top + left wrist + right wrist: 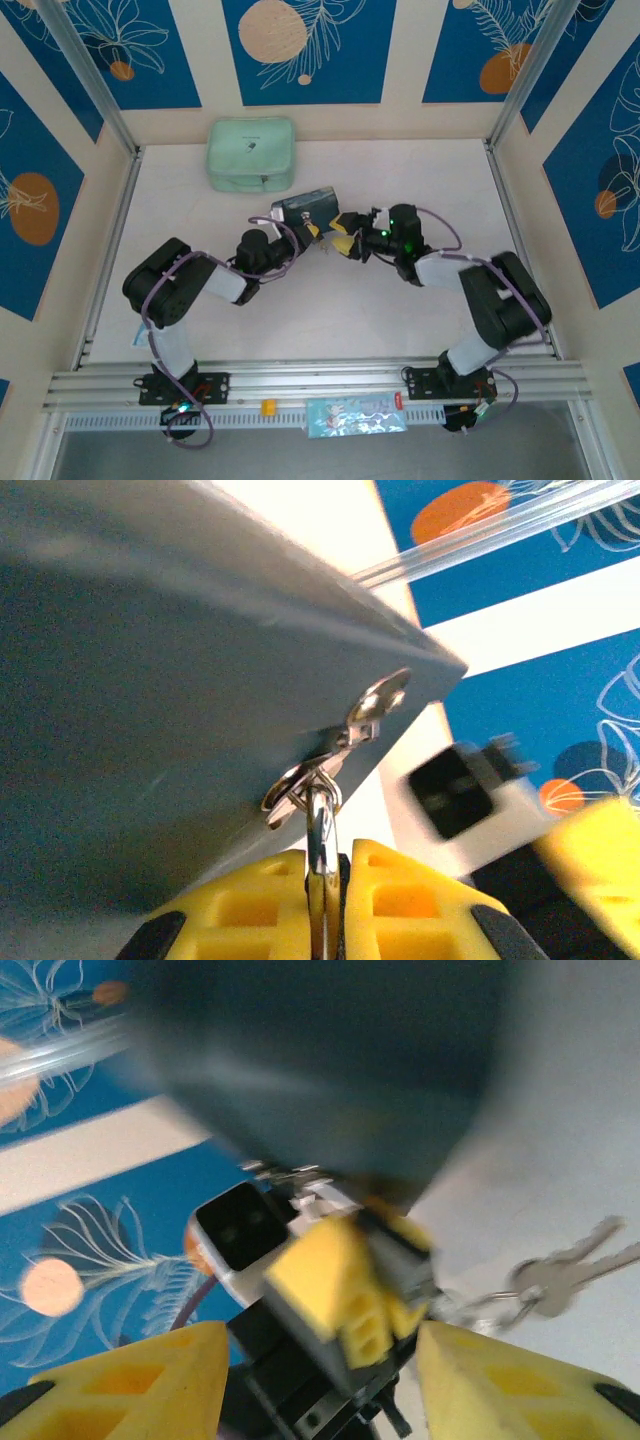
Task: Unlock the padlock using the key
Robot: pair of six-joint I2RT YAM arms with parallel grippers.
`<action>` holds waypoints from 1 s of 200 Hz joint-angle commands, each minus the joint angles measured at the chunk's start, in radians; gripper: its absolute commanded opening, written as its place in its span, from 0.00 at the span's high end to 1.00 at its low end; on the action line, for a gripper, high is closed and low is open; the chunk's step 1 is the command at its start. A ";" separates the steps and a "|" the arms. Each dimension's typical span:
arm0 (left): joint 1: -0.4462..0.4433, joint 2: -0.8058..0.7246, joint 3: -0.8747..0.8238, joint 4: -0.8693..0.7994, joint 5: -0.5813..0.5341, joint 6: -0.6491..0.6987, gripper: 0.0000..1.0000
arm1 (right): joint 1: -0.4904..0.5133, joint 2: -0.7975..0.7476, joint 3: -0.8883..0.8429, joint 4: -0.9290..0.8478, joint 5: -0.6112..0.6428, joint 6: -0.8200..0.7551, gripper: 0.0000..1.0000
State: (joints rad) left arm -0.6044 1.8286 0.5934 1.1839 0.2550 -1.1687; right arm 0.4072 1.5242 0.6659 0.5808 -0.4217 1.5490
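Top external view, near to far: the two arm bases sit on the aluminium rail (320, 380) at the near edge of the table (400, 180). Both arms bend inward, so the left end effector (316, 230) and the right end effector (347, 236) meet at mid-table, just in front of the dark tin box (305, 207). A pale green pouch (251, 153) lies well beyond, near the far wall.

Left wrist view: the yellow fingers (250, 910) are pressed together on the padlock (318, 825). Its thin silvery shackle loops through the hasp (375, 705) at the box's edge, and its body is hidden between the fingers.

Right wrist view: the right end effector's own fingertips (130, 1380) stand wide apart with nothing gripped. Ahead of them is the left end effector under the box. The key (560, 1280), a small silvery bunch on a ring, shows just beside it and clear of the right fingertips. Whether the bunch hangs or rests on the table cannot be told.
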 commanded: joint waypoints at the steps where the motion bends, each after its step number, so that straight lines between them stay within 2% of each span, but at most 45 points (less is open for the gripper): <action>1: -0.006 -0.052 0.004 -0.021 0.009 0.031 1.00 | 0.032 -0.136 0.149 -0.625 0.144 -0.495 0.47; 28: -0.008 -0.045 0.013 -0.061 0.012 0.016 1.00 | 0.095 -0.165 0.320 -0.958 0.348 -0.802 0.47; 66: -0.008 -0.039 0.016 -0.063 0.016 -0.008 1.00 | 0.165 -0.095 0.436 -1.119 0.382 -0.999 0.48; 100: -0.009 -0.045 -0.016 -0.116 0.024 0.030 1.00 | 0.200 -0.046 0.456 -1.140 0.440 -1.010 0.48; 163: -0.030 -0.048 -0.047 -0.322 0.021 0.074 1.00 | 0.202 -0.059 0.429 -1.089 0.478 -0.961 0.49; 184: -0.040 -0.040 -0.044 -0.344 0.023 0.073 1.00 | 0.203 -0.061 0.428 -1.086 0.487 -0.958 0.49; 200: -0.041 -0.034 -0.048 -0.327 0.024 0.060 0.89 | 0.206 -0.064 0.425 -1.082 0.491 -0.955 0.49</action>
State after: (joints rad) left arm -0.6270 1.8088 0.5415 0.8886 0.2577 -1.1168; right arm 0.6067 1.4864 1.0996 -0.5056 0.0502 0.5907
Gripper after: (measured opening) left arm 0.094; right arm 0.514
